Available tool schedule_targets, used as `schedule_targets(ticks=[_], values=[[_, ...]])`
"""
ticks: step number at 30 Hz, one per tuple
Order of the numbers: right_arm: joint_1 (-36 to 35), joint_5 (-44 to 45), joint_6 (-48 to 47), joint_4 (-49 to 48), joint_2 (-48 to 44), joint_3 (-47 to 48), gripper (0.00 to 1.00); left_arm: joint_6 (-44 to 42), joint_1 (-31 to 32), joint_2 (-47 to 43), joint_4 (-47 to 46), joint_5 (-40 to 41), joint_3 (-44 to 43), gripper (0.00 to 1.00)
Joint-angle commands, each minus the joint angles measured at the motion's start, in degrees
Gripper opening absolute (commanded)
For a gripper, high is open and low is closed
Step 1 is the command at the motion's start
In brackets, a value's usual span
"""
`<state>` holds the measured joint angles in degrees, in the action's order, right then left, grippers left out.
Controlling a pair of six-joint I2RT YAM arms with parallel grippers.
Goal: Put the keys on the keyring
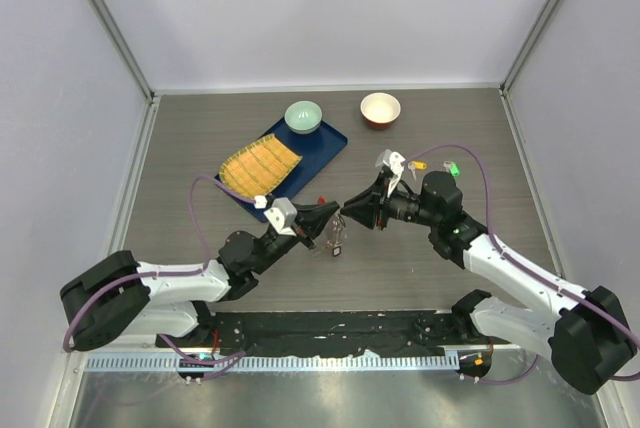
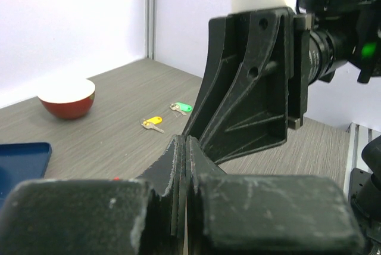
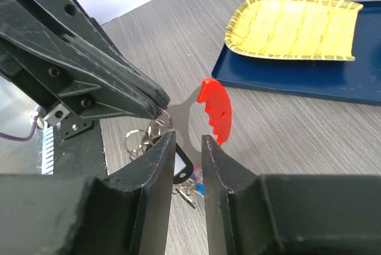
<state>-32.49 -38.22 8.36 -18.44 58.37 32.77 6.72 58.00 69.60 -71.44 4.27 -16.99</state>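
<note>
My left gripper (image 1: 334, 215) is shut on a silver ring of the keyring (image 3: 156, 125) and holds it well above the table. The keyring's red oval loop (image 3: 215, 109) stands up, and a black tagged key (image 3: 179, 163) and small blue pieces hang below. In the top view the bunch (image 1: 336, 240) dangles between both grippers. My right gripper (image 3: 189, 143) is open, its tips close on either side of the keyring's silver part, facing the left fingers (image 3: 128, 91). A yellow key (image 1: 418, 164) and a green key (image 1: 452, 167) lie on the table behind the right arm, and both show in the left wrist view, yellow (image 2: 153, 123) and green (image 2: 181, 107).
A blue tray (image 1: 322, 151) with a yellow woven mat (image 1: 260, 168) and a green bowl (image 1: 303, 116) sits at the back left. A red bowl (image 1: 380, 108) stands at the back centre. Grey walls enclose the table.
</note>
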Motion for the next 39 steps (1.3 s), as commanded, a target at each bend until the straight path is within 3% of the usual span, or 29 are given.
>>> schedule_targets(ticks=[1, 7, 17, 39], values=[[0.1, 4.0, 3.0, -9.4, -2.4, -2.3, 0.31, -1.6, -0.2, 0.4, -17.1, -0.8, -3.4, 0.00], [0.1, 4.0, 6.1, -14.8, -3.2, -4.2, 0.30, -1.0, -0.2, 1.2, -17.2, -1.6, -4.3, 0.00], [0.1, 4.4, 7.1, -13.7, -6.5, -5.6, 0.31, -2.2, -0.2, 3.3, -17.1, -1.2, -5.7, 0.00], [0.2, 10.2, 10.2, -20.9, -5.4, -10.0, 0.27, 0.1, -0.2, 3.3, -17.0, -2.8, -7.4, 0.00]])
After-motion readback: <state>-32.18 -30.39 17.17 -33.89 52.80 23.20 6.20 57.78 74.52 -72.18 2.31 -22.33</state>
